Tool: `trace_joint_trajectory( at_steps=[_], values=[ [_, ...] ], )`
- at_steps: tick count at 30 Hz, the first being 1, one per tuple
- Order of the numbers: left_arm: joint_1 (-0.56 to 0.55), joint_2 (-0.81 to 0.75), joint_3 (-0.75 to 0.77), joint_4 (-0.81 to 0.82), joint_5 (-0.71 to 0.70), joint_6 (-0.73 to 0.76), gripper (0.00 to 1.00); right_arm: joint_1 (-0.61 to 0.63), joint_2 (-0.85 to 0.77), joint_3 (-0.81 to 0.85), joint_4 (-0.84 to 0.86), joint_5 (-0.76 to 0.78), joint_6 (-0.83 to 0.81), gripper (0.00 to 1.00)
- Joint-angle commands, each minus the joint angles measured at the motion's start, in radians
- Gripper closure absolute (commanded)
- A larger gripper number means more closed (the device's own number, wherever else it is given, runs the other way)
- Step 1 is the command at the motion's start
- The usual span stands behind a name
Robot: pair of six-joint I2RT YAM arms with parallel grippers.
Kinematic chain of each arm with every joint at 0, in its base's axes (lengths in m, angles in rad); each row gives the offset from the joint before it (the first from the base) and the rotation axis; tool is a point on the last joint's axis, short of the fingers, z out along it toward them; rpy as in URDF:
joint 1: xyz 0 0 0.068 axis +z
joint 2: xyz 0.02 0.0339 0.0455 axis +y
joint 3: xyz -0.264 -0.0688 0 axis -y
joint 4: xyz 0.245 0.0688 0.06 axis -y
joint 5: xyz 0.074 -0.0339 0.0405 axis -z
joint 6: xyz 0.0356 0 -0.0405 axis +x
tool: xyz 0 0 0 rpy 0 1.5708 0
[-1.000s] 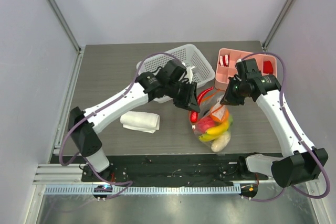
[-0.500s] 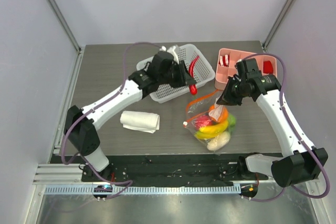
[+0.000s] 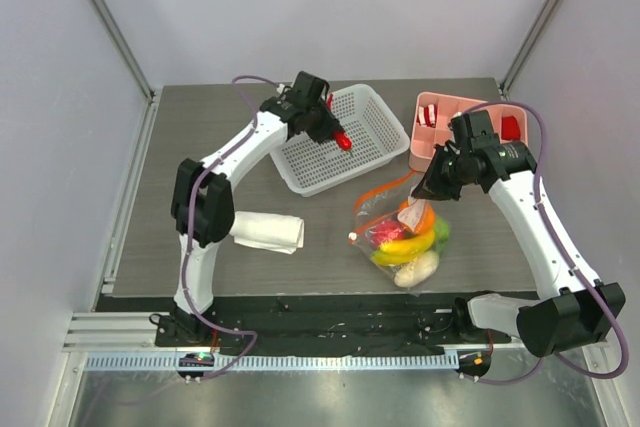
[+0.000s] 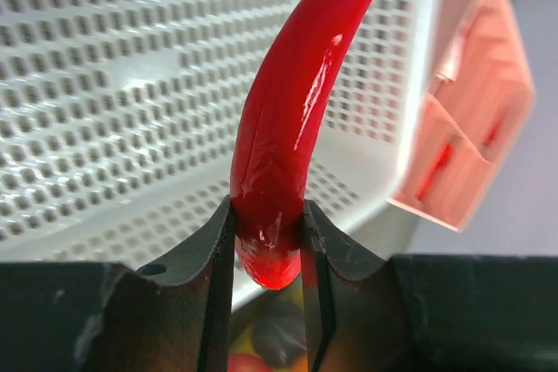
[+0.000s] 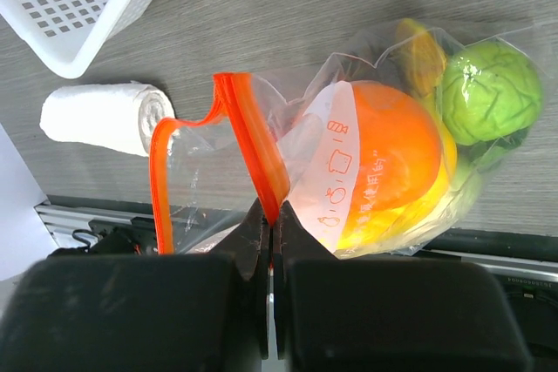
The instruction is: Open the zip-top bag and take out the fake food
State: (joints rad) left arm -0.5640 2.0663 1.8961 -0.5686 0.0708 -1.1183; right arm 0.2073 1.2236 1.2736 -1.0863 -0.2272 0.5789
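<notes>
Left tool (image 4: 268, 226) pinching red chili (image 4: 292, 102), tip outward

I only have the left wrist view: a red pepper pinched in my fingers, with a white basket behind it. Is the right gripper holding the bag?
Observer: Yes. The right gripper is shut on the orange-red strip of the zip-top bag, and the bag's mouth gapes open beside it.
Operator: What's in the bag?
Observer: An orange, a green piece, yellow bananas and a white radish show through the plastic.
</notes>
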Motion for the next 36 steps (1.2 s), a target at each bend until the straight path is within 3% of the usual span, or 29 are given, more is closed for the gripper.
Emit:
trace_joint_trajectory(
  at_steps=[1,6,7,9,10,12,15,18,20,22,27,30,36],
  values=[
    [0.019,0.066,0.078,-0.114,-0.106,0.072,0.97,-0.002,-0.018,0.055,0.005,-0.014,0.018,0.99],
    [0.027,0.192,0.207,-0.232,-0.101,0.175,0.74,-0.002,-0.018,0.058,-0.001,-0.014,0.009,0.99],
    [0.029,0.195,0.218,-0.250,-0.109,0.190,0.64,-0.002,-0.016,0.058,-0.001,-0.015,0.007,0.99],
    [0.030,0.174,0.241,-0.281,-0.132,0.225,0.52,-0.002,-0.013,0.061,0.000,-0.015,-0.001,0.99],
    [0.030,0.155,0.239,-0.296,-0.144,0.241,0.34,0.000,-0.010,0.064,-0.001,-0.015,-0.002,0.99],
    [0.030,0.082,0.235,-0.316,-0.146,0.273,0.30,0.000,0.000,0.067,-0.001,-0.015,-0.010,0.99],
    [0.010,-0.032,0.164,-0.284,-0.077,0.314,0.32,-0.002,0.008,0.073,-0.001,-0.014,-0.019,0.99],
    [-0.036,-0.197,0.043,-0.177,0.100,0.315,0.48,-0.002,0.010,0.075,-0.007,-0.021,-0.030,0.99],
    [-0.092,-0.310,-0.081,-0.034,0.229,0.278,0.53,-0.002,0.010,0.075,-0.012,-0.021,-0.031,0.99],
    [-0.141,-0.377,-0.181,0.033,0.264,0.203,0.61,0.000,0.007,0.078,-0.021,-0.030,-0.028,0.99],
    [-0.304,-0.356,-0.252,0.147,0.273,0.147,0.75,0.000,0.001,0.104,-0.040,-0.063,-0.019,0.99],
    [-0.336,-0.293,-0.218,0.138,0.252,0.144,0.87,0.001,0.007,0.139,-0.055,-0.061,-0.025,0.99],
    [-0.346,-0.272,-0.267,0.133,0.204,0.176,0.92,0.000,0.004,0.153,-0.063,-0.077,-0.021,0.99]
  ],
)
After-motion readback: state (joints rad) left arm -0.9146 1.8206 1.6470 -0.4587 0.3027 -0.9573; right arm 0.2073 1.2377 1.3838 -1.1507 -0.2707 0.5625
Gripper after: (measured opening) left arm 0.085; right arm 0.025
